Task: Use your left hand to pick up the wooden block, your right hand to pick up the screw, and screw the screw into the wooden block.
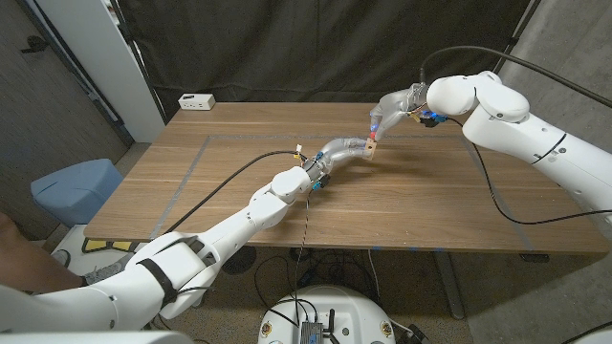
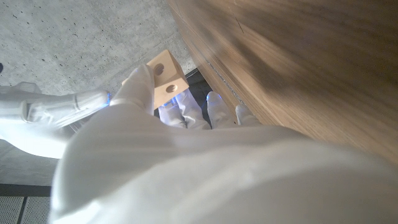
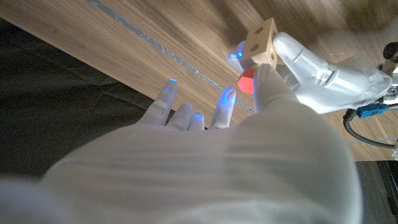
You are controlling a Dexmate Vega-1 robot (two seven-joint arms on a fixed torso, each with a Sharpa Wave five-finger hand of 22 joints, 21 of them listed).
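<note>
Hands (image 1: 346, 149) (image 1: 392, 107) meet at wooden block (image 1: 369, 146) mid-table, edges distant.

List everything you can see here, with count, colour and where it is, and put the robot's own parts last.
Table: one, brown wood, under both arms.
Block: one, light wood with holes, held above the table's middle by the left hand.
Screw: one, red-headed, against the block, pinched by the right hand.
Power strip: one, white, at the table's far left corner.
Stool: one, light blue, on the floor left of the table.
Cables: black, along both arms.
Left hand: one, white, holding the block.
Right hand: one, white, at the block with the screw.
</note>
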